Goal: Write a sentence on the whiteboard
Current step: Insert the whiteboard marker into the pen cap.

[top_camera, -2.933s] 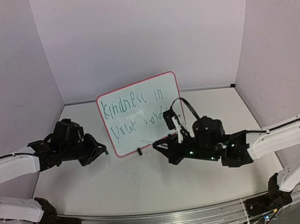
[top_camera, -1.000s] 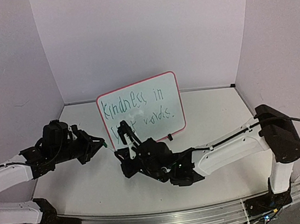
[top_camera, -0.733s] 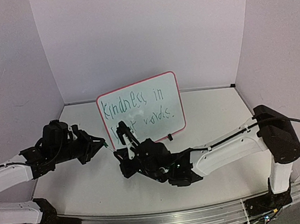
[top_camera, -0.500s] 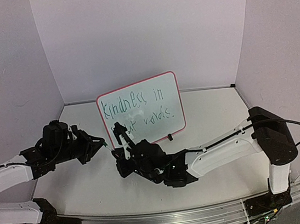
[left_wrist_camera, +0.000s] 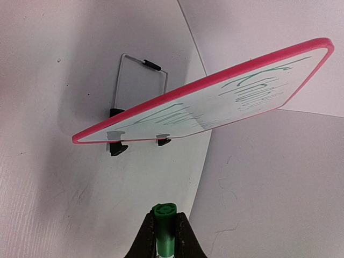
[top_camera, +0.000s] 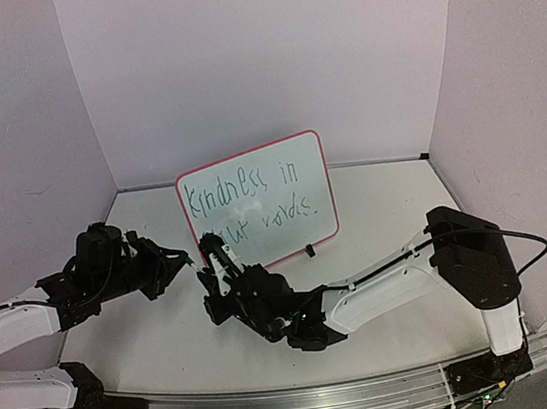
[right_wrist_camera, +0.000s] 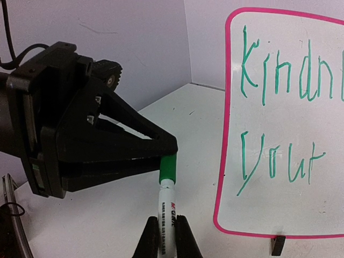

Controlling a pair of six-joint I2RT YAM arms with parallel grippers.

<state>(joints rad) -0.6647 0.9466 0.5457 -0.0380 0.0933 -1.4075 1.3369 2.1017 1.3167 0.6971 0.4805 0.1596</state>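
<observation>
Red-framed whiteboard (top_camera: 298, 234) standing upright; green handwritten sentence (top_camera: 241, 189), two rows.

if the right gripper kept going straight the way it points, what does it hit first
Most likely the left gripper, dead ahead: the marker in the right gripper already touches the green cap pinched there. The whiteboard sits off to one side.

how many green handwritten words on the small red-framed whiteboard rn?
4. Top row: "Kindness", "in". Bottom row: "your", partly covered by the right gripper in the top view, and "words.". More hidden is unlikely.
</observation>
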